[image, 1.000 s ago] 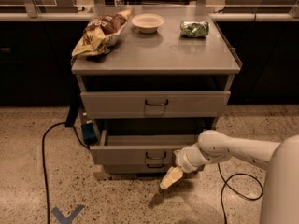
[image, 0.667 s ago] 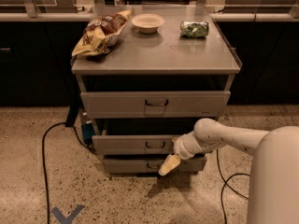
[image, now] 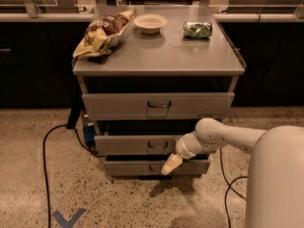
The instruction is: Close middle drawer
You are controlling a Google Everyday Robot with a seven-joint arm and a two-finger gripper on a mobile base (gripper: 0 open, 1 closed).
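Observation:
The grey cabinet (image: 156, 63) has three drawers. The middle drawer (image: 135, 145) is a low grey front with a small dark wire handle (image: 157, 146) at its centre; it still stands out past the lowest drawer front (image: 137, 167). My gripper (image: 171, 164) hangs from the white arm (image: 218, 137) coming in from the right. Its cream tip lies in front of the right part of the middle drawer, reaching down over the lowest drawer front.
The taller top drawer (image: 156, 106) stands slightly out. On the cabinet top lie a chip bag (image: 102, 32), a white bowl (image: 150, 23) and a green packet (image: 197, 30). A black cable (image: 47, 151) runs on the speckled floor at the left; dark counters stand behind.
The middle drawer has slid inward, from well pulled out to partly open. My arm and gripper have moved forward and left with it.

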